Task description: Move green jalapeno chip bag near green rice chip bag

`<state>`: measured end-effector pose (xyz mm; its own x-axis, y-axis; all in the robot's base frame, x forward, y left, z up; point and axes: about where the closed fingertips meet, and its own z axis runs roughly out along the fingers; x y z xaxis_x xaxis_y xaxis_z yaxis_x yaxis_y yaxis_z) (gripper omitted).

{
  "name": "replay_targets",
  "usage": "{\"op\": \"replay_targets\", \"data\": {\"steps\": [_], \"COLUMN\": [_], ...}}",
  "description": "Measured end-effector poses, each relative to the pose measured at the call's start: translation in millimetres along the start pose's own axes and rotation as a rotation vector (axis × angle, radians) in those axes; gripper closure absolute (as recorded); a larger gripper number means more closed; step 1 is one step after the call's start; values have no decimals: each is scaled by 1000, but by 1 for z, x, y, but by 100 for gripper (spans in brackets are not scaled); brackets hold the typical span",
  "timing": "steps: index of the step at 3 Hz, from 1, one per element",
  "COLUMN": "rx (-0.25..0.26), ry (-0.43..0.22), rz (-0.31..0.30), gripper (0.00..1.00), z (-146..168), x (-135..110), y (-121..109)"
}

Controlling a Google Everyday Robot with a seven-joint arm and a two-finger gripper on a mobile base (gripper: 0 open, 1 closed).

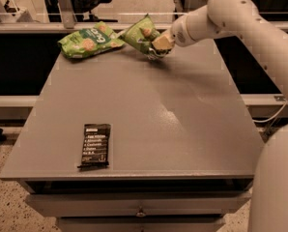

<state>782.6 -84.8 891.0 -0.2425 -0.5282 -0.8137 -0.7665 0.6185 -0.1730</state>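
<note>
Grey worktop point(182, 129) fills my view; the white arm point(250, 21) reaches in from the right. The green rice chip bag point(88, 40) lies far left. Just beside it, tilted, is the green jalapeno chip bag point(140, 34). A black bar point(95, 145) lies front left. The end effector point(161, 45), at far centre, is clamped on the tilted bag.

The white robot arm point(260, 28) reaches in from the right over the far edge of the flat grey table point(163, 124). Its gripper point(159, 46) is clamped on the right end of the olive-green crinkled jalapeno chip bag point(139, 33), which is tilted with its left tip just beside the bright light-green rice chip bag point(88, 40) lying at the far left corner. A dark rectangular snack bar point(96, 145) lies near the front left edge, well apart from both bags.
</note>
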Motion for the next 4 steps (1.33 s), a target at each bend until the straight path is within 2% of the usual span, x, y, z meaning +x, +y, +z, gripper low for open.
{"op": "replay_targets", "data": {"steps": [1,2,4], "rx": [43,54,20], "ry": [37,49,37], "rz": [-24,-32,-60], "gripper": [75,53,6], "z": [26,34,34], "x": [-14,-19,-32], "y": [-14,-18,-8]}}
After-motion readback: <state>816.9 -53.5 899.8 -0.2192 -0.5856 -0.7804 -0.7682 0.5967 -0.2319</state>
